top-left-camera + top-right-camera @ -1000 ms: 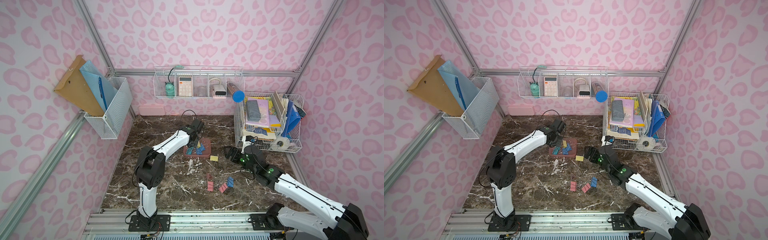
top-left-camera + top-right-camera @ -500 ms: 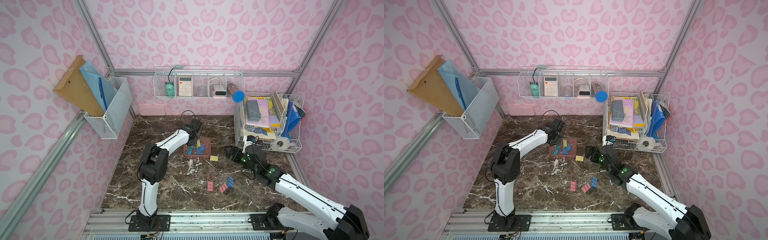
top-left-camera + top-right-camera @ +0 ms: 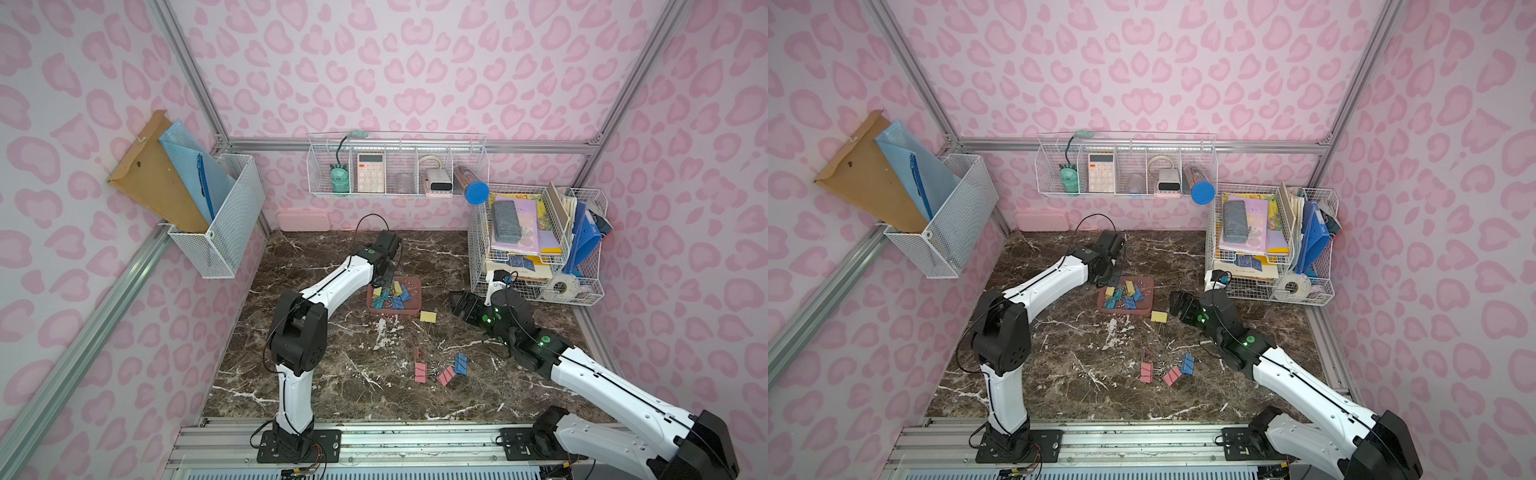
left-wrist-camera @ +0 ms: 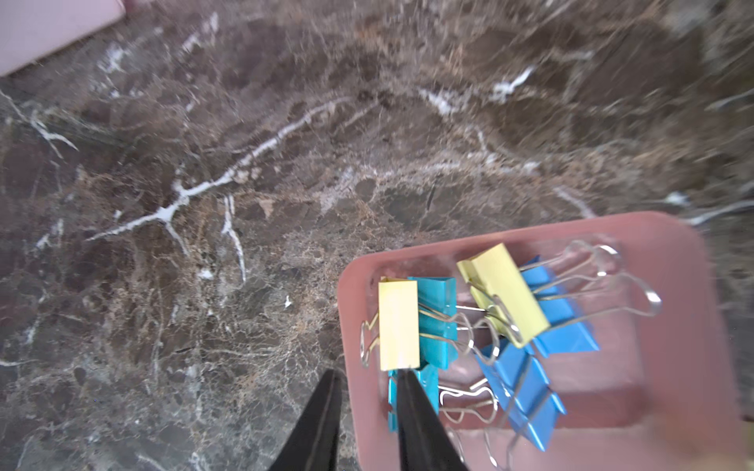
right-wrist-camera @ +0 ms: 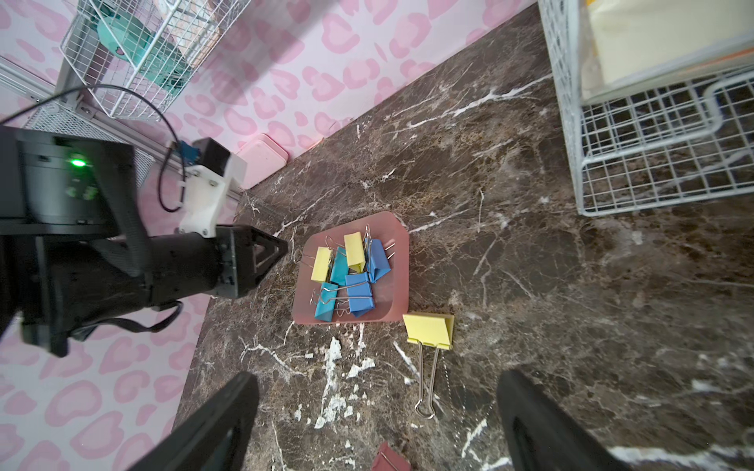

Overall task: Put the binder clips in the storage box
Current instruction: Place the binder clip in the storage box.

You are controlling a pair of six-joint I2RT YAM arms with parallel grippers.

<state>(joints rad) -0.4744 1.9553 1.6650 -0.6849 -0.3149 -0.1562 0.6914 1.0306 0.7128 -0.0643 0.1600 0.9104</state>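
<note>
Over the edge of the storage box (image 4: 685,326), the left gripper (image 4: 367,373) is slightly parted and empty, with binder clips (image 4: 502,297) lying inside just past its tips. Spread wide, the right gripper (image 5: 377,375) hovers near a loose yellow clip (image 5: 428,328) on the tabletop (image 5: 530,285).

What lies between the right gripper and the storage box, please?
A lone yellow binder clip lies there, close beside the storage box, as the right wrist view shows.
</note>
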